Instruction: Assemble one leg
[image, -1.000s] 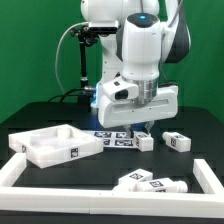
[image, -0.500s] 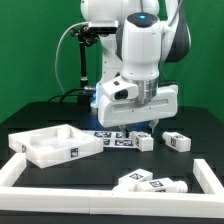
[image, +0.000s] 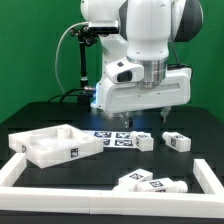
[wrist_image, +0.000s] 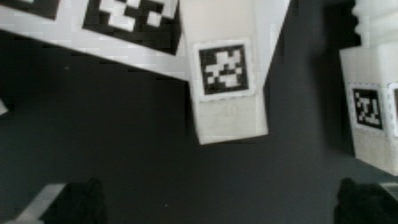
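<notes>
A short white leg (image: 145, 141) with a marker tag lies on the black table just in front of the marker board (image: 108, 136). In the wrist view this leg (wrist_image: 228, 90) lies ahead of my gripper (wrist_image: 217, 205), whose dark fingertips (wrist_image: 71, 203) stand wide apart with nothing between them. My gripper (image: 138, 120) hovers above that leg in the exterior view, both fingers visible below the white hand. A second leg (image: 176, 141) lies to the exterior view's right, and its edge shows in the wrist view (wrist_image: 370, 100). More legs (image: 150, 182) lie at the front.
A large white square furniture part (image: 55, 148) with raised rims lies at the exterior view's left. A white border rail (image: 100, 203) frames the front and sides of the work area. The marker board also shows in the wrist view (wrist_image: 134, 20).
The hand has risen a little and shifted toward the exterior view's right, with the wrist turned. The parts on the table have not moved.
</notes>
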